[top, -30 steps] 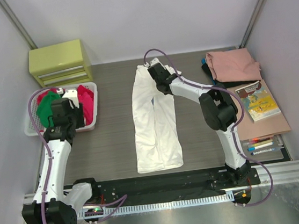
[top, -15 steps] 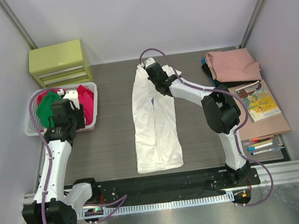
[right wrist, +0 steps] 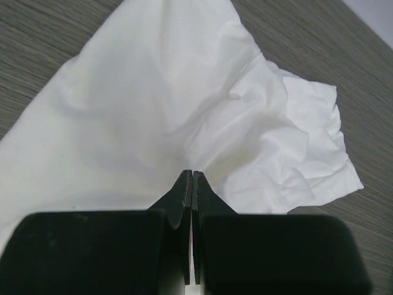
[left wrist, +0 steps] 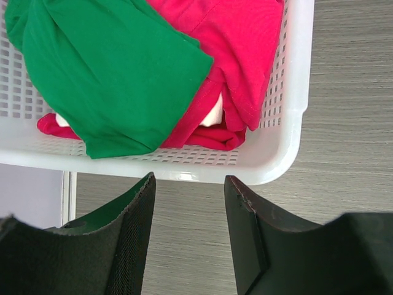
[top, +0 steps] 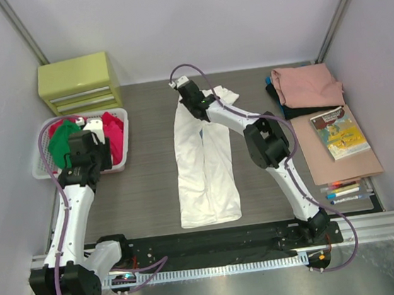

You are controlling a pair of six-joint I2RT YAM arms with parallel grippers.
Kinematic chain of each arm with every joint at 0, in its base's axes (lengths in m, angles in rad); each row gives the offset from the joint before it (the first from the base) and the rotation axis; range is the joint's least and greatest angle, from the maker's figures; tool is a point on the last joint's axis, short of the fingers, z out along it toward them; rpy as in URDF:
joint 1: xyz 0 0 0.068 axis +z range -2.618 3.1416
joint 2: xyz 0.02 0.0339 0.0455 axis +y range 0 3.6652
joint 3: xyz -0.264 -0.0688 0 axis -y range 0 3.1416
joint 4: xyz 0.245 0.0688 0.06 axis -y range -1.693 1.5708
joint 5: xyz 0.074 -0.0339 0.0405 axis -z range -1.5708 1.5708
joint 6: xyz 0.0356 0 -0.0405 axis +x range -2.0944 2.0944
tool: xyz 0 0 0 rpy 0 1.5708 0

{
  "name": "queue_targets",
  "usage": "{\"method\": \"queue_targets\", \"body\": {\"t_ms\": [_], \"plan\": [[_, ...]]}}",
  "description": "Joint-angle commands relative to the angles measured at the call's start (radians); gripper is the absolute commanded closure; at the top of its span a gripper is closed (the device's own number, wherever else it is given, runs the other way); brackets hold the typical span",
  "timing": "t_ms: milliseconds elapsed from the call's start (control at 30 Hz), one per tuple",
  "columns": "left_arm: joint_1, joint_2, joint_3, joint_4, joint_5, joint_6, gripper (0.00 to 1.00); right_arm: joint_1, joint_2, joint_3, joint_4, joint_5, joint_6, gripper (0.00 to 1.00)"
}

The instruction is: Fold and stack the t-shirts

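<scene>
A white t-shirt (top: 204, 161) lies as a long, narrow strip down the middle of the table, its sleeve (top: 224, 94) sticking out at the top right. My right gripper (top: 188, 94) sits at the shirt's far end. In the right wrist view this gripper (right wrist: 192, 174) is shut, with creases in the white cloth (right wrist: 153, 92) running into its tips. My left gripper (left wrist: 189, 184) stands open and empty over bare table, just short of the basket rim (left wrist: 295, 123). A green t-shirt (left wrist: 104, 67) and a red one (left wrist: 245, 49) lie bunched inside the basket.
The white slotted basket (top: 124, 163) stands at the left, with a yellow drawer box (top: 79, 82) behind it. At the back right a folded salmon-pink t-shirt (top: 307, 85) rests on a dark one (top: 277, 99). A book (top: 339, 131) lies on a brown mat (top: 341, 163), with markers just in front of the mat.
My right gripper has moved left across the far end of the white t-shirt, and the sleeve now shows to its right. The left arm has stayed still.
</scene>
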Motion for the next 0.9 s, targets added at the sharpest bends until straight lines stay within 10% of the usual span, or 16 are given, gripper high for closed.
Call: {"method": "queue_targets", "body": {"t_ms": [0,667,767,867], "plan": [[0.004,-0.023,0.02,-0.002,-0.013,0.01,0.5,-0.032,-0.012,0.052,-0.052,-0.008,0.063,0.99],[0.004,0.0,0.005,0.008,0.045,-0.004,0.5,-0.127,-0.452,-0.535,0.181,0.087,0.008,0.98],[0.004,-0.009,0.002,0.005,0.051,-0.001,0.5,-0.122,-0.477,-0.548,0.184,0.063,-0.044,0.55],[0.004,-0.011,-0.003,0.007,0.051,0.004,0.5,-0.125,-0.537,-0.596,0.203,0.02,-0.041,0.32]]}}
